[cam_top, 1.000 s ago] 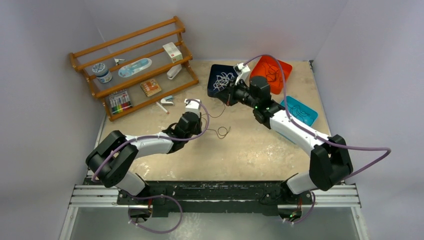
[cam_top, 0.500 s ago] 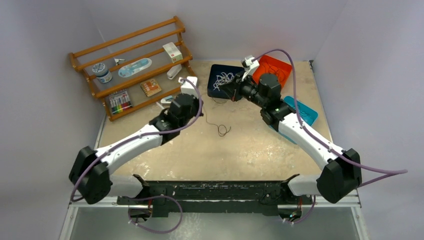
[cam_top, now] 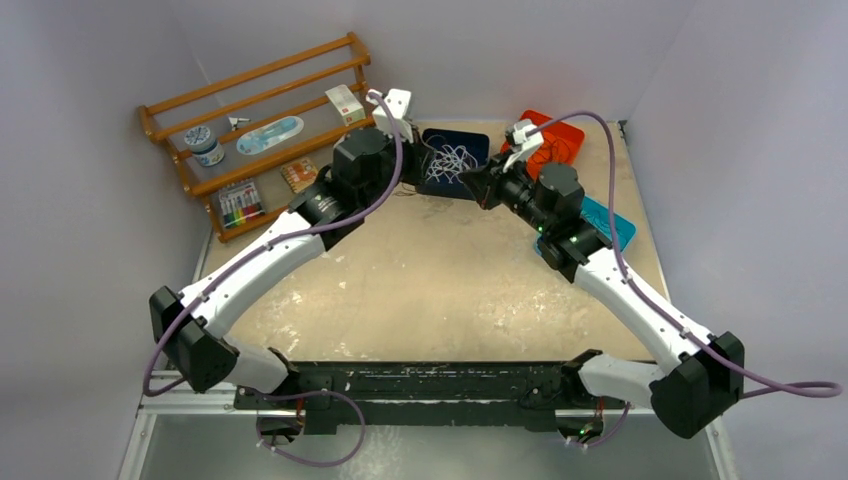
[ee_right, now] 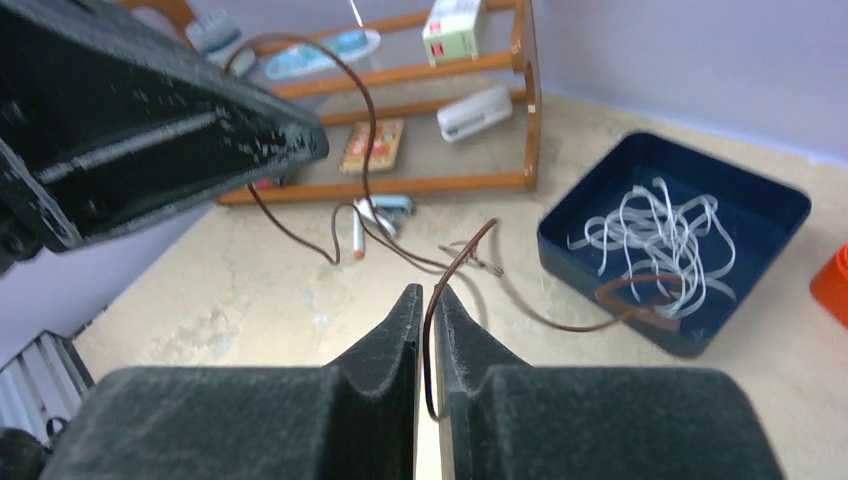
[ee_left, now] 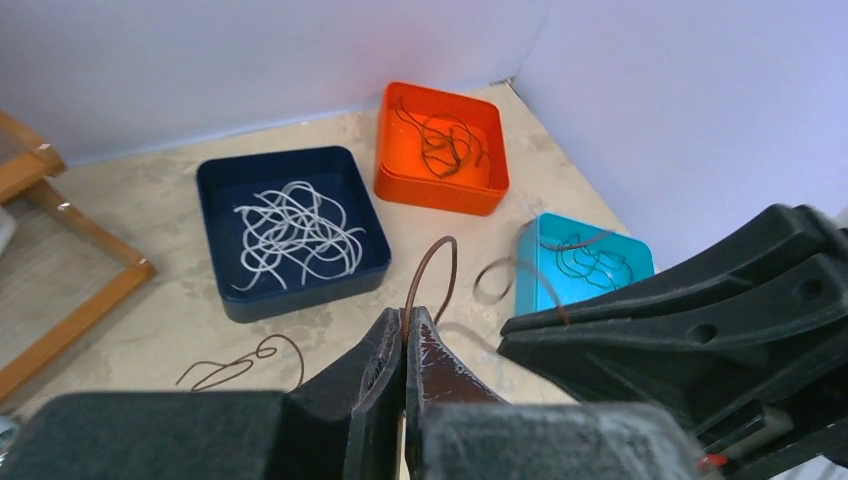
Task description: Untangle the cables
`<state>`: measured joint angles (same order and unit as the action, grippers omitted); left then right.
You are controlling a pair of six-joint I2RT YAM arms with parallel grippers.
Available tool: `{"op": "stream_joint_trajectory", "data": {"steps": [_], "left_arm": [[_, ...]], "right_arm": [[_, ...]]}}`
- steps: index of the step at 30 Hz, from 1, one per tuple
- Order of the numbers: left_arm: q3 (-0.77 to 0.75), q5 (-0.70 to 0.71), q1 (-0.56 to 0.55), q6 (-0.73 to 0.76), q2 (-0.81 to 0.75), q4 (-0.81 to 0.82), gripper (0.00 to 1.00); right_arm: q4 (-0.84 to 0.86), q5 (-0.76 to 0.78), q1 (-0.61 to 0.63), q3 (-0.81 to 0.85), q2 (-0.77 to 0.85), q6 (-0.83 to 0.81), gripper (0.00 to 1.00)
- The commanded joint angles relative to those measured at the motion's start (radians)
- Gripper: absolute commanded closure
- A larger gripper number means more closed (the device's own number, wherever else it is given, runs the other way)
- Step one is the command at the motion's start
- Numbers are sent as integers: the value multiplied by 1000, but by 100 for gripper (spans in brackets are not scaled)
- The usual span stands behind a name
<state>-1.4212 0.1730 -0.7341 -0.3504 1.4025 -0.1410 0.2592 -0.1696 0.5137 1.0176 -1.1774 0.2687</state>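
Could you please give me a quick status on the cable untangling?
Left gripper shut on brown cable. Right gripper shut on brown cable too, same strand unclear. Both beside navy tray of white cables. No obstruction seen.

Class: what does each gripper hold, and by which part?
Both pinch thin brown cable: left gripper at a loop's foot, right gripper near a strand's end.

A robotics lab cell: bare walls (cam_top: pixel 450 40) enclose a robot-mounted table (cam_top: pixel 440 290).
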Motion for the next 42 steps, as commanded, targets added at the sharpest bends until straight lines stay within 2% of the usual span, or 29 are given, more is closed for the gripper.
{"op": "stream_joint_trajectory", "data": {"steps": [1, 8, 10, 14, 20, 24, 29, 33, 42], "left_arm": [[-63, -138, 3, -39, 41, 27, 100], [-44, -214, 4, -120, 105, 116, 100], [-3, -165, 4, -123, 93, 114, 100], [151, -32, 20, -144, 48, 95, 100], [443, 75, 27, -191, 1, 135, 100], [605, 84, 27, -212, 23, 222, 100], [677, 101, 28, -229, 68, 273, 100], [688, 113, 27, -230, 68, 276, 100], [701, 112, 27, -219, 91, 280, 100]], "right_arm": [[-36, 44, -4, -80, 59, 27, 89], [-76, 96, -4, -139, 121, 55, 87], [-82, 84, -5, -148, 116, 59, 82], [-105, 36, -5, -170, 68, 59, 80], [-81, -66, -4, -213, -84, 12, 80], [-34, -223, 2, -201, -225, -34, 79], [-45, -236, 7, -170, -328, -79, 75], [-97, -239, 14, -125, -370, -120, 67], [-109, -146, 14, -125, -301, -179, 42]]}}
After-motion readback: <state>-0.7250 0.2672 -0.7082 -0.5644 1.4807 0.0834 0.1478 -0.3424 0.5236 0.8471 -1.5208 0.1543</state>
